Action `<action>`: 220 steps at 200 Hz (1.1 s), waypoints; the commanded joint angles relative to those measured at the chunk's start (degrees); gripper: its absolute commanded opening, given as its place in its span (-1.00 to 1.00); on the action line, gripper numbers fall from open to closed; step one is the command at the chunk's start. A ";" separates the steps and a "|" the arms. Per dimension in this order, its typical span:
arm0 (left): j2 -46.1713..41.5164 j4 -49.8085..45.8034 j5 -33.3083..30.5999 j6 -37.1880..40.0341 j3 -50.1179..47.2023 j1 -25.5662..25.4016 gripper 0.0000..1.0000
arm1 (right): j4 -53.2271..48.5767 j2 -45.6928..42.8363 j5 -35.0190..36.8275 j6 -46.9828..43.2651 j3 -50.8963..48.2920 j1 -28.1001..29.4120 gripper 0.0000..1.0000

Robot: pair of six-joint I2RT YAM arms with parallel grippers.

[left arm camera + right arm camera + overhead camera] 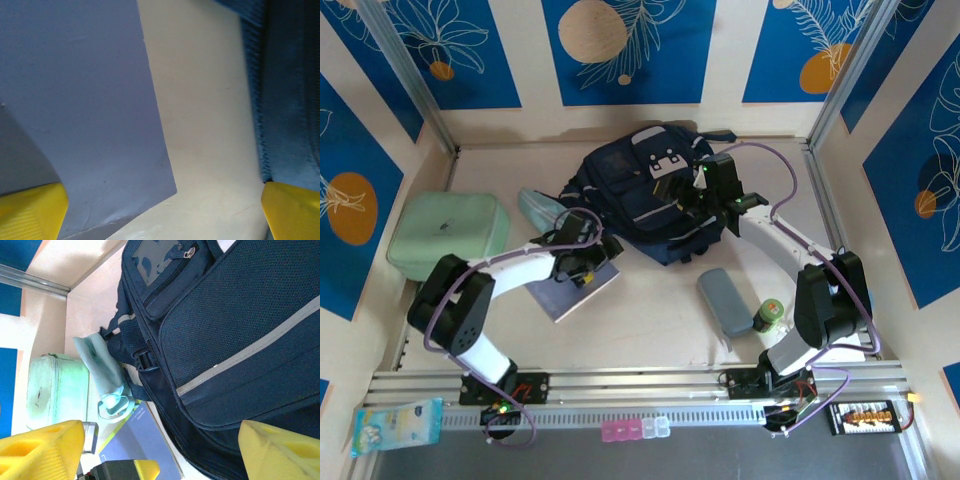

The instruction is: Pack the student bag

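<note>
The student bag, a dark navy backpack with grey trim, lies flat at the back middle of the table. My right gripper hovers over its right side, open. In the right wrist view its yellow fingertips stand wide apart above the bag's mesh front and lower edge. My left gripper is open and low over a slate-blue notebook. The left wrist view has the notebook's corner on the left, bare table between the fingers, and the bag's fabric at the right. Neither gripper holds anything.
A mint-green case sits at the left, with a pale teal pouch between it and the bag. A grey pencil pouch and a green-capped bottle lie front right. A tissue pack rests on the near rail.
</note>
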 commanded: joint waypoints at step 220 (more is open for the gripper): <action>-11.84 -20.38 8.29 13.71 -8.67 2.34 0.98 | -2.91 -1.15 -5.26 -4.37 -1.23 2.50 0.60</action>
